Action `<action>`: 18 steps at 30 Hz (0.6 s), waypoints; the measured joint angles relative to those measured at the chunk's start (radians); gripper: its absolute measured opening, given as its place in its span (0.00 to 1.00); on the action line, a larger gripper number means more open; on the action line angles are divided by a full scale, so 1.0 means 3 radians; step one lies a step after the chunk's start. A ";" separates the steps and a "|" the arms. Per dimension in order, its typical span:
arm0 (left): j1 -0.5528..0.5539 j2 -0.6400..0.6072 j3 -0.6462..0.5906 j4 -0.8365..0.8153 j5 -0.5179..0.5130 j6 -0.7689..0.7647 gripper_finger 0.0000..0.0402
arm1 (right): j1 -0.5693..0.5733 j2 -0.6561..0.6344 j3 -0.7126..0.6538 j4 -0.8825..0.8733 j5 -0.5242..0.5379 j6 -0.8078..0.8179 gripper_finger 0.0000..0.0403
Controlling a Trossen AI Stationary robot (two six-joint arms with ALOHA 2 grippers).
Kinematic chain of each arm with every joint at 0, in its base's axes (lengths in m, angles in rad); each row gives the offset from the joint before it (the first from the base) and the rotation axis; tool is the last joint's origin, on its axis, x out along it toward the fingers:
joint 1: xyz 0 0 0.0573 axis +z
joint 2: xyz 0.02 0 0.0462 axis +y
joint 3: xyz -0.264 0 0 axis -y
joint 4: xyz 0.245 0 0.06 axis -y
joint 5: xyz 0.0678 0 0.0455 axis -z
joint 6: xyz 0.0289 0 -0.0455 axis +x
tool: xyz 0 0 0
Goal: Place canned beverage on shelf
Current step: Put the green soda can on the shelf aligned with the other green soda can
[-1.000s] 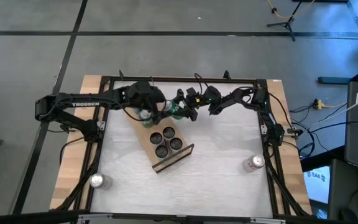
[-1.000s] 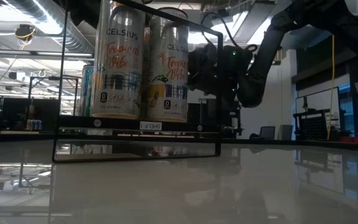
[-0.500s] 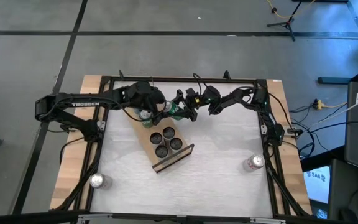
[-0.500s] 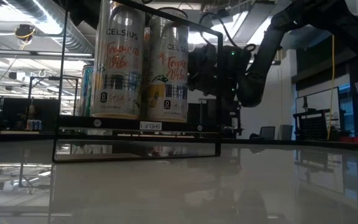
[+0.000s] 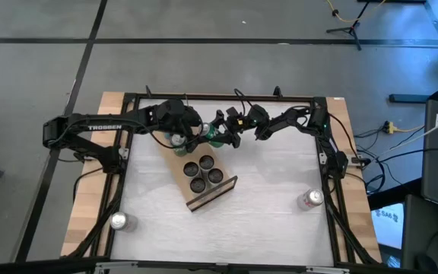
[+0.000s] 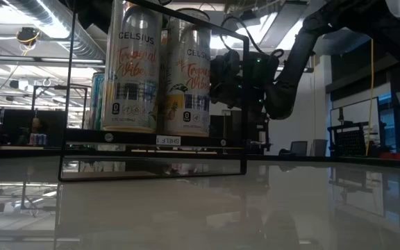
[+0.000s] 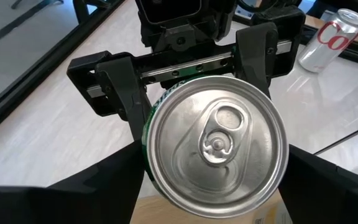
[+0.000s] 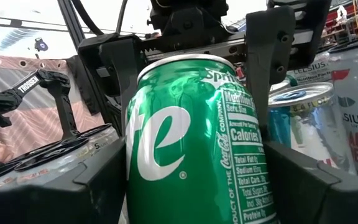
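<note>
Silver can (image 5: 119, 221) stands alone near the front left corner of the white tabletop (image 5: 272, 205). Going right, the left gripper (image 5: 196, 134) is by the back edge, at the back end of the shelf (image 5: 211, 193). The shelf is a light-wood board with dark edges, lying slanted on the left half of the tabletop. Four dark-topped cans (image 5: 204, 173) stand on it in the high view, and the low view shows tall Celsius cans (image 6: 136, 66) on it. At the shelf's back end a green Sprite can (image 8: 194, 140) is held tilted between both grippers. In the left wrist view its silver top (image 7: 216, 146) fills the middle. The left gripper's fingers (image 7: 120, 140) sit on both sides of the can, but I cannot tell if they squeeze it. The right gripper (image 5: 220, 135) comes from the other side and its fingers (image 8: 101, 183) press on the can's sides, gripping it. Last, a red and silver can (image 5: 309, 200) stands near the front right corner.
</note>
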 joint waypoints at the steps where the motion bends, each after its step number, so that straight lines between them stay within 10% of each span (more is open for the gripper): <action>1: 0.0000 0.0001 -0.0001 -0.0002 0.0004 0.0005 0.76 | 0.0001 0.0000 0.0000 -0.0007 0.0005 -0.0006 0.75; 18: -0.0001 0.0013 -0.0001 -0.0071 0.0141 0.0045 0.73 | 0.0017 0.0000 0.0016 -0.0213 -0.0100 -0.0071 0.86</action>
